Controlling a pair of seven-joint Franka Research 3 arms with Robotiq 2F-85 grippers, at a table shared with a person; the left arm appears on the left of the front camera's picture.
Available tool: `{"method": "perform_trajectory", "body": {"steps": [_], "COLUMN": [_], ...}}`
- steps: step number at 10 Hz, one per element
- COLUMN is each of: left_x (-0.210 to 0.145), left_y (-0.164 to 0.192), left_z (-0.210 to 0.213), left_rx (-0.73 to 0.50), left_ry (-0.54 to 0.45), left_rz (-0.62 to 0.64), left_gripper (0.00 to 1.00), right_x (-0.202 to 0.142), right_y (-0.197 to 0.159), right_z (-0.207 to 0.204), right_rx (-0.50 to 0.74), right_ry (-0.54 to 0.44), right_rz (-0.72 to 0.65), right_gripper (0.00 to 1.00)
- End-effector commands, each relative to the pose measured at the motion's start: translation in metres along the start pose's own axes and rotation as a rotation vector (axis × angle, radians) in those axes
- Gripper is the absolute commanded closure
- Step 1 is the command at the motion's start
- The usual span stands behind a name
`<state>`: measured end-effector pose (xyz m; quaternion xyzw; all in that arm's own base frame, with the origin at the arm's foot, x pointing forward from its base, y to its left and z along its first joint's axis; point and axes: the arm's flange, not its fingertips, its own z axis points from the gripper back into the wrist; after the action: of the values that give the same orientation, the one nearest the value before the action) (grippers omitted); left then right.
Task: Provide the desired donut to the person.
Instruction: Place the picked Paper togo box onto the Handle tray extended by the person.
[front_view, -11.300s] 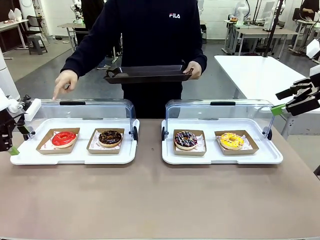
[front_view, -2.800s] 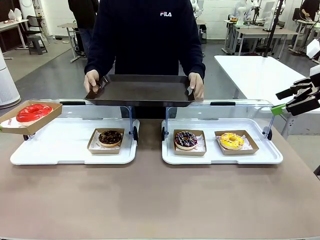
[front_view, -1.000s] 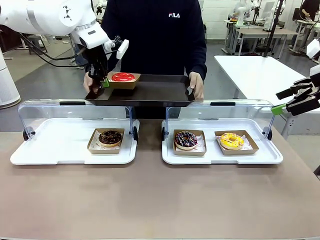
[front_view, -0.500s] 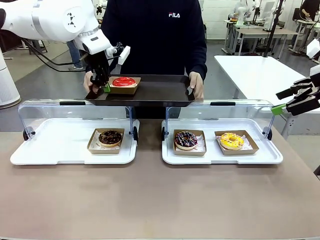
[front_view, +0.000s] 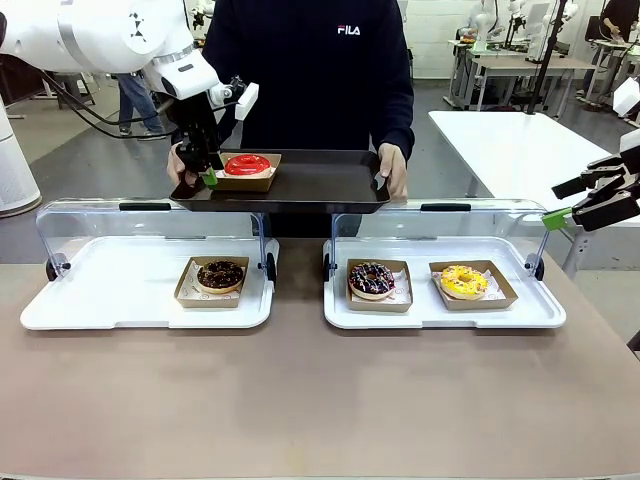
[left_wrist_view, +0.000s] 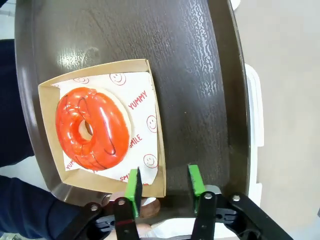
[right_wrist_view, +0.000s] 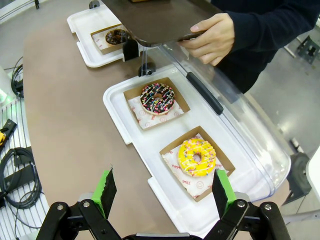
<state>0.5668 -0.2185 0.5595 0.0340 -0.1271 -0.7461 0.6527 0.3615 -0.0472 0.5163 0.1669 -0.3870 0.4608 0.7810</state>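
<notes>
On black oblong tray (front_view: 320, 187), held by person (front_view: 310, 80): red-glazed ring donut (left_wrist_view: 92, 129) is set down in brown card box (left_wrist_view: 150, 107).
Left pincer (left_wrist_view: 164, 181): spread, box wall between its pads, donut just ahead.

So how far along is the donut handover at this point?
Done: the red-glazed donut, in its cardboard box, sits on the dark serving tray the person holds. In hand: the left gripper is open, fingers straddling the box's edge without pinching it. Left: lifting that arm clear. The right gripper hangs open, idle.
</notes>
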Motion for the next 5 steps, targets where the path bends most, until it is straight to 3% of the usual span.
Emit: {"method": "perform_trajectory", "body": {"steps": [1,2,3,5], "left_x": [0.0011,0.001,0.0011,0.0007], "left_y": [0.0,0.0002,0.0004,-0.0006], "left_z": [0.0105,0.0134,0.0146,0.0167], "left_rx": [-0.036,-0.043,-0.05,-0.067], "left_ry": [-0.01,-0.014,-0.021,-0.029], "left_rz": [0.04,0.041,0.044,0.05], "left_gripper": [0.0,0.05,0.0,0.0], "right_x": [0.0004,0.0004,0.0004,0.0004], "right_y": [-0.0008,-0.0008,-0.0008,-0.0008], "right_z": [-0.0029,-0.0029,-0.0029,-0.0029], "right_rx": [0.003,0.003,0.003,0.003], "right_ry": [-0.016,-0.016,-0.016,-0.016], "right_rz": [-0.007,-0.007,-0.007,-0.007], "right_gripper": [0.0,0.0,0.0,0.0]}}
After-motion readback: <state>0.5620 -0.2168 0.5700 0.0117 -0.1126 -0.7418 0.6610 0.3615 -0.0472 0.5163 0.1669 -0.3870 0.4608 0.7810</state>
